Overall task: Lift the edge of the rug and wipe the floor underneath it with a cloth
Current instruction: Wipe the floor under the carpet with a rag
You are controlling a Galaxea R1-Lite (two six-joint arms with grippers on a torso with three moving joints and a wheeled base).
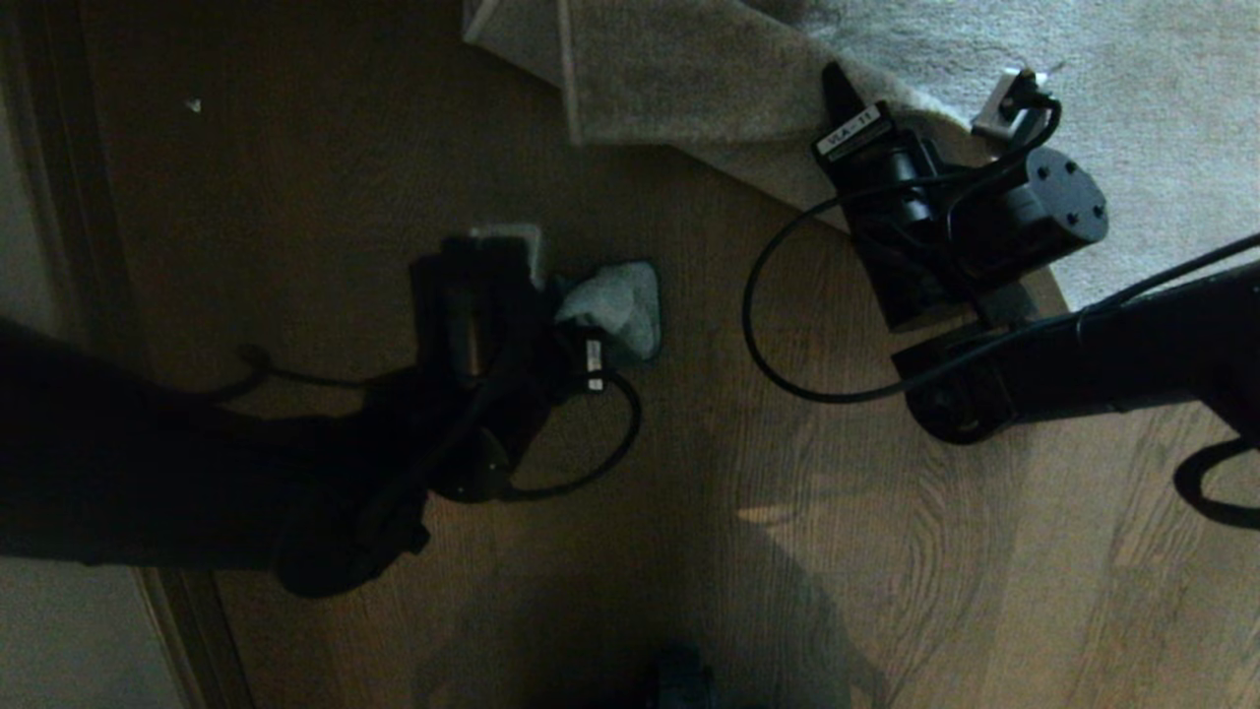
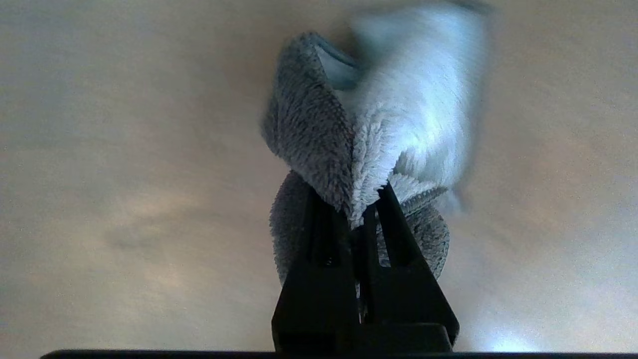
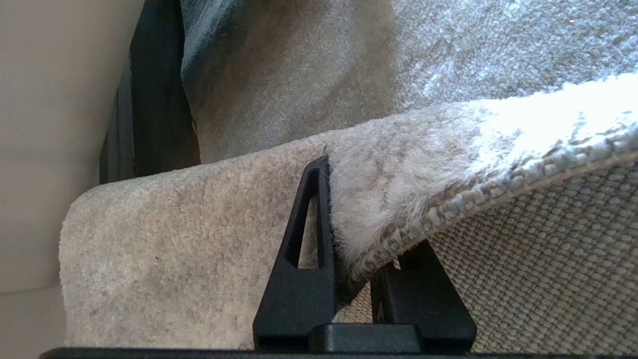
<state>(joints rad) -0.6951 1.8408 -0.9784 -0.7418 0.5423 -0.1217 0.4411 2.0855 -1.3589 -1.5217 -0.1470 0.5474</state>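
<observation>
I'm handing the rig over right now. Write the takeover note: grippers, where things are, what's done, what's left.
Left gripper: shut on the cloth, low over the bare floor, short of the rug.
Right gripper: shut on the rug edge, holding it up so the woven backing shows.
Rug: far right; its edge is folded back.
Done: cloth picked up, edge lifted.
Left: take the cloth under the raised edge, wipe the floor there, then lower the rug. Whether any wiping has happened cannot be told.
</observation>
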